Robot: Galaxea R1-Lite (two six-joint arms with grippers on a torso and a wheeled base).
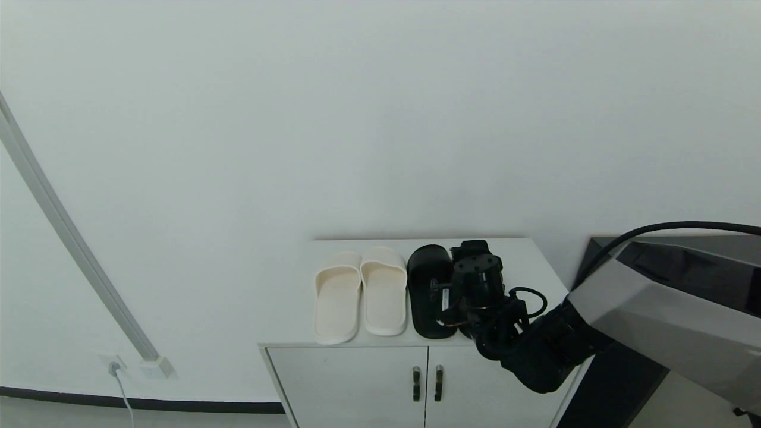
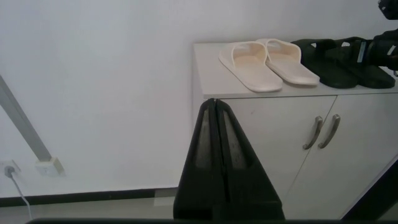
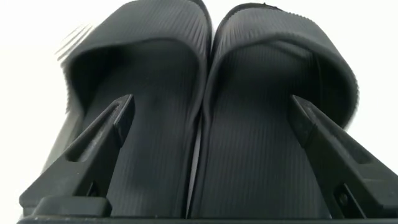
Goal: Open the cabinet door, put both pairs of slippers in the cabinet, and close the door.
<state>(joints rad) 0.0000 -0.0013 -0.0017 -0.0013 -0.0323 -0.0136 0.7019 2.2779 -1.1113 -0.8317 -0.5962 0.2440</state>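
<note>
A white cabinet [image 1: 351,380] stands against the wall with both doors shut, their two handles [image 1: 427,383] side by side at the middle. On its top lie a pair of white slippers [image 1: 359,294] and, to their right, a pair of black slippers [image 1: 429,291]. My right gripper [image 1: 472,252] hovers low over the black pair and hides most of the right one. Its fingers [image 3: 102,146] are spread wide, open, one above each black slipper [image 3: 205,124]. My left gripper [image 2: 216,109] is shut and empty, in front of the cabinet [image 2: 267,143] near its left corner and higher than its top.
A dark piece of furniture [image 1: 618,380] stands right of the cabinet. A grey conduit [image 1: 71,238] runs slantwise down the wall to a socket [image 1: 116,365] with a cable near the floor. Bare floor lies left of the cabinet.
</note>
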